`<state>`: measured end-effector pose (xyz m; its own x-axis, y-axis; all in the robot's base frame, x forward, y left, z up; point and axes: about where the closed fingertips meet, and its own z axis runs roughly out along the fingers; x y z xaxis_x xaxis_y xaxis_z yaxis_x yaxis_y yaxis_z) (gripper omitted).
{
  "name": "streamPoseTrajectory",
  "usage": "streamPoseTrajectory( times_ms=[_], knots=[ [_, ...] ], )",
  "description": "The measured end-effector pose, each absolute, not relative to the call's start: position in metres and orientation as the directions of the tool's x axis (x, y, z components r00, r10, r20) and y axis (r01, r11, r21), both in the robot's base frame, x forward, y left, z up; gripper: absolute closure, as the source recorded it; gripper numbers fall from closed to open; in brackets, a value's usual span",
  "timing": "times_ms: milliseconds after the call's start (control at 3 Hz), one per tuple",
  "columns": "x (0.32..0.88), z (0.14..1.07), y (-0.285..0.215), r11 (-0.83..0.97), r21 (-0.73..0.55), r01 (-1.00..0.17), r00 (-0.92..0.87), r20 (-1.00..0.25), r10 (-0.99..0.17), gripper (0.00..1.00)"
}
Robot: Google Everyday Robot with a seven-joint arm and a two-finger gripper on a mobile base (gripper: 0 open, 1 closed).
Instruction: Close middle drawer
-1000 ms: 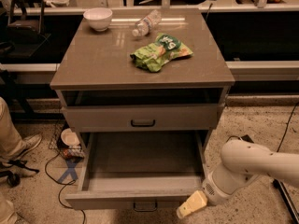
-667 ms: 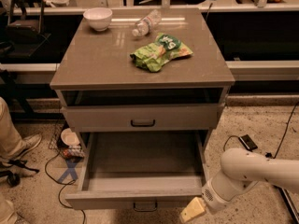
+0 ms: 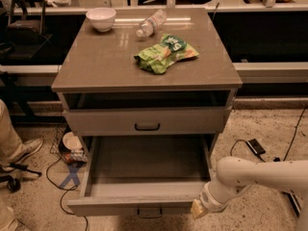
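Wide, shallow grey-beige middle drawer [image 3: 149, 165] pulled well out of the cabinet, plain grey inside bare, flat front nearest the camera, small dark bar handle [image 3: 149, 212] at its centre. Directly above, the taller-fronted upper drawer [image 3: 106, 121], set far further in, with a dark handle of its own and a dark gap over it.

Just off the open drawer's front right corner, low near the floor: the yellowish gripper [image 3: 198, 210], at the end of a thick white arm [image 3: 255, 173] reaching in from the right edge. Close beside that corner; touching or not, impossible to tell. Nothing seen in its grasp; how far open, cannot tell.

On the smooth grey-brown cabinet top [image 3: 96, 66]: a round white bowl [image 3: 101, 18] at the back left, a clear plastic bottle [image 3: 150, 23] lying on its side near it, a crumpled green snack bag [image 3: 166, 53] further forward, right of centre. All three apart from one another.

On the speckled floor [image 3: 269, 124], left of the drawer: a blue tape cross [image 3: 71, 175] and thin black cables. Further left, a pale trouser leg and a shoe [image 3: 26, 150] at the edge. To the right, a small flat black device [image 3: 255, 146] on a cable.
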<state>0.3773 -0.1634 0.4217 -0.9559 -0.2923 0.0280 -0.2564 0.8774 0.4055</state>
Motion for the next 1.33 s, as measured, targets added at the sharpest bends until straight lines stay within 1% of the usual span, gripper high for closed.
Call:
streamPoseTrajectory(
  times_ms=[333,667,1000,1333],
  knots=[
    [0.401,0.406,-0.159,0.884,0.376,-0.277,-0.954,0.0,-0.299,0.94],
    [0.4,0.406,-0.159,0.884,0.376,-0.277,-0.954,0.0,-0.299,1.0],
    [0.4,0.406,-0.159,0.884,0.376,-0.277,-0.954,0.0,-0.299,1.0],
    [0.413,0.397,-0.161,0.889,0.369,-0.271,-0.959,-0.027,-0.282,1.0]
  ],
)
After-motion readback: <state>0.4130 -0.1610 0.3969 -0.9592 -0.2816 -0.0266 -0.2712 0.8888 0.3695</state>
